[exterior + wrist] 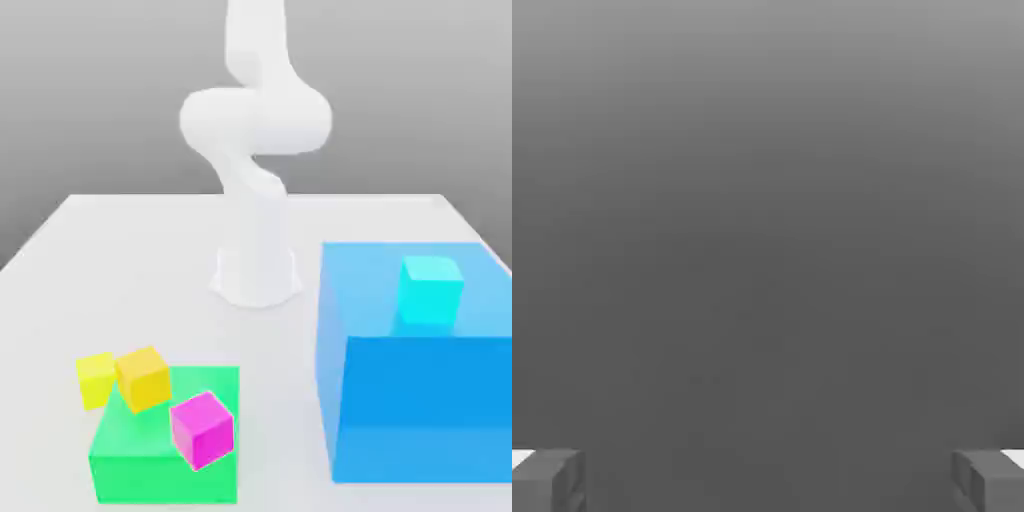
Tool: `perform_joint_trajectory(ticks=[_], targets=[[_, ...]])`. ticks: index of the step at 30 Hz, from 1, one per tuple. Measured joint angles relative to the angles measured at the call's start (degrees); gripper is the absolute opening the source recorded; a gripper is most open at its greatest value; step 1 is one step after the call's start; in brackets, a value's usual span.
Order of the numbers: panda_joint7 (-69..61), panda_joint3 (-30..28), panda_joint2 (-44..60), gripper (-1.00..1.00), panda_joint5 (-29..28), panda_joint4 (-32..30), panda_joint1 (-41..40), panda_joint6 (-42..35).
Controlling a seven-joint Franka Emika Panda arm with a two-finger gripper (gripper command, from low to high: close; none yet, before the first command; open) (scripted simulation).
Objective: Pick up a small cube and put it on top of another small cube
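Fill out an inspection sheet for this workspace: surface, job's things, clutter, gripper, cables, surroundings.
Surface: white table, the arm's base standing at its middle.
Job's things: lemon cube and amber cube side by side at the far corner of the green block, on the exterior view's left. Whether they touch cannot be told.
Clutter: magenta cube on the green block; cyan cube on the big blue block.
Gripper: gripper open, nothing between its fingers.
Cables: nothing seen.
Surroundings: plain grey backdrop.
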Motion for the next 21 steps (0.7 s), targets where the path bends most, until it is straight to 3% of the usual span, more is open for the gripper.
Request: perform_joint_trajectory(ticks=[12, 21], targets=[[-27.7, -17.9, 22.2, 0.0, -2.5, -13.6, -0.5, 14.5], [-53.3, -28.6, 39.7, 0.0, 2.8, -23.7, -3.4, 25.3]])
